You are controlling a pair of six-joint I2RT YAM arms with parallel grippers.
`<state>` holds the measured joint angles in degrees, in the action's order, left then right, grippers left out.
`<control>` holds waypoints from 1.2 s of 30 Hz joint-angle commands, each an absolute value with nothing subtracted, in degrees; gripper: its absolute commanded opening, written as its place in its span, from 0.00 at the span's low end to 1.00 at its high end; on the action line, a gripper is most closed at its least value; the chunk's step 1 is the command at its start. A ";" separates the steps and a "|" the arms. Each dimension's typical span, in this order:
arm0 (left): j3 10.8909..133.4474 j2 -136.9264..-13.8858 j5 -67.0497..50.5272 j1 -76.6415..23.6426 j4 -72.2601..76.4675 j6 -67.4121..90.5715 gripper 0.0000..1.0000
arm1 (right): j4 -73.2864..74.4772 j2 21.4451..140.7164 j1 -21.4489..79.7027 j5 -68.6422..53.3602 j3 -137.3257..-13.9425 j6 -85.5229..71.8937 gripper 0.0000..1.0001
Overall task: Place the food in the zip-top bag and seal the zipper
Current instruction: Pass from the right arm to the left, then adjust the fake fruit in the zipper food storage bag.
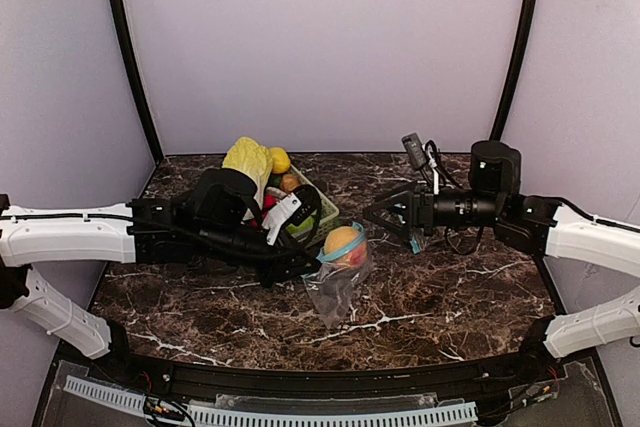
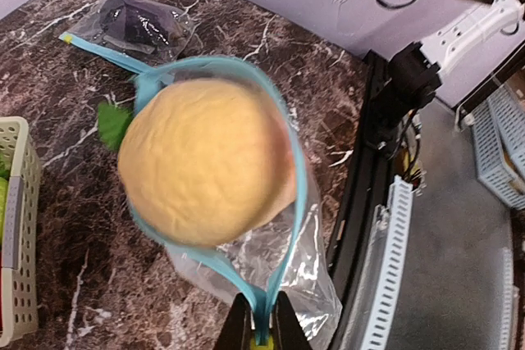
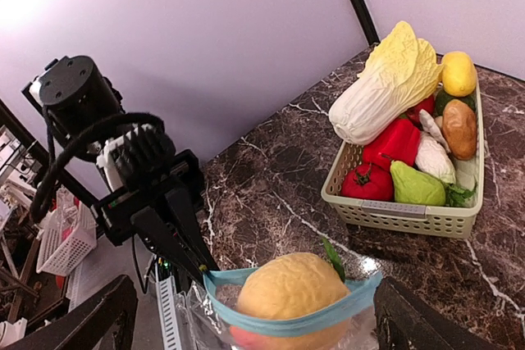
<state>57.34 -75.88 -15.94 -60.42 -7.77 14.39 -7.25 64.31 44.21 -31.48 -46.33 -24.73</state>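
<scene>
Peach (image 2: 205,161) is sitting in the bag's (image 2: 305,272) open mouth.
Left gripper (image 2: 261,329) is pinching the blue zipper rim; right gripper (image 1: 378,213) is hovering nearby, fingers apart.

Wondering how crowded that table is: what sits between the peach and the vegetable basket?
Only bare marble tabletop between the peach and the basket, besides the peach's green leaf; the right wrist view shows it.

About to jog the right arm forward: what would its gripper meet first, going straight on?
Probably the peach, sitting in the blue-rimmed mouth of the zip-top bag, dead ahead between the fingers of the open right gripper. How far off is unclear.
</scene>
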 commanded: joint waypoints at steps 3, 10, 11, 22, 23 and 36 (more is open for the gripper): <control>57.07 -77.60 4.72 -65.94 -14.53 -0.41 0.01 | 3.36 65.23 44.12 -23.40 -49.99 -26.85 0.99; 55.79 -80.82 15.50 -70.06 -12.78 -5.79 0.01 | 12.46 68.56 44.52 -21.76 -51.24 -27.30 0.99; 55.76 -81.10 16.05 -70.40 -12.71 -6.33 0.01 | 12.73 69.19 44.64 -22.62 -51.36 -27.48 0.99; 55.47 -84.24 19.08 -73.03 -10.87 -8.18 0.01 | 12.59 79.97 48.89 -21.65 -53.07 -31.90 0.99; 55.47 -84.44 19.08 -73.15 -10.84 -8.22 0.01 | 12.18 80.97 48.87 -21.73 -53.51 -32.43 0.99; 55.13 -85.51 20.29 -74.14 -10.23 -7.85 0.01 | 14.09 88.80 49.92 -18.85 -56.58 -35.92 0.93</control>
<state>56.10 -85.91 18.70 -73.80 -11.18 -7.90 11.70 87.22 48.88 -21.67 -55.20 -34.87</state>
